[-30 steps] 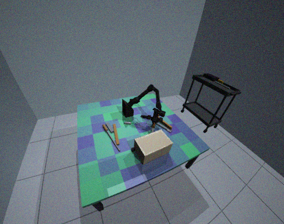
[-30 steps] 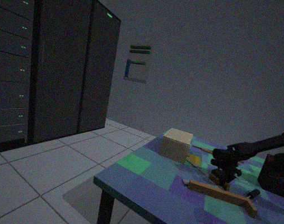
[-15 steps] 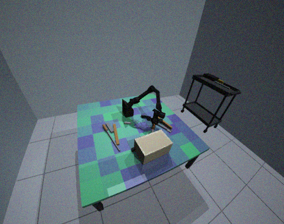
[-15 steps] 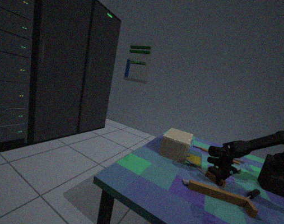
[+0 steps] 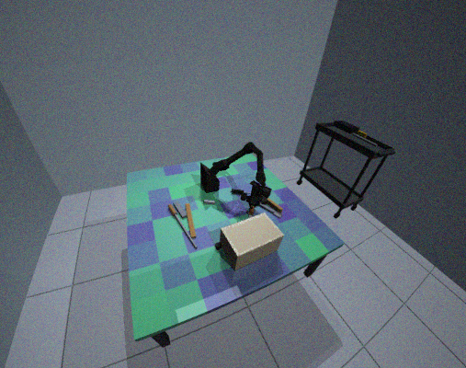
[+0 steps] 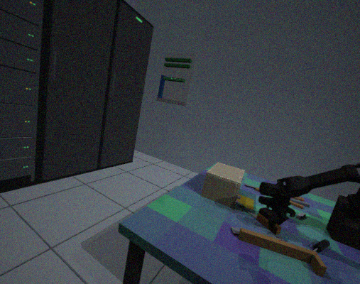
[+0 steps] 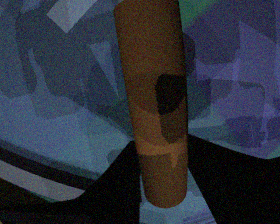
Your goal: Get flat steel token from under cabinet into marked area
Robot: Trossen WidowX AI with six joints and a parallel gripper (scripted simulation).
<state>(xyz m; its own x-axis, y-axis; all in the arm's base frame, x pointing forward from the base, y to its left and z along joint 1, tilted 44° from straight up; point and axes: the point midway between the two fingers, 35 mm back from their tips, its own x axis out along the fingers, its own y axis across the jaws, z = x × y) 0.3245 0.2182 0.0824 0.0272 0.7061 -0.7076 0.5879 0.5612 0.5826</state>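
Note:
The beige cabinet [image 5: 252,236] [image 6: 223,184] stands on the table. A yellow patch [image 6: 247,202] lies beside it on the arm's side in the exterior view, seemingly the marked area. My gripper [image 5: 251,207] [image 6: 270,218] [image 7: 157,142] is shut on a brown wooden handle [image 7: 151,55] [image 6: 265,221], low over the table on the yellow patch's side of the cabinet. The handle runs up through the wrist view between the black fingers. The far end of the held tool is not clear. The steel token is not visible in any view, and the vent slots cannot be made out.
An angled wooden tool [image 6: 275,244] [image 5: 274,204] lies beside the gripper. Across the table lie a long rod [image 5: 186,228] with a wooden handle, a wooden bar [image 5: 190,222] with a grey blade, and a small grey piece [image 5: 209,201]. A dark knob [image 5: 219,246] sticks out from the cabinet's side.

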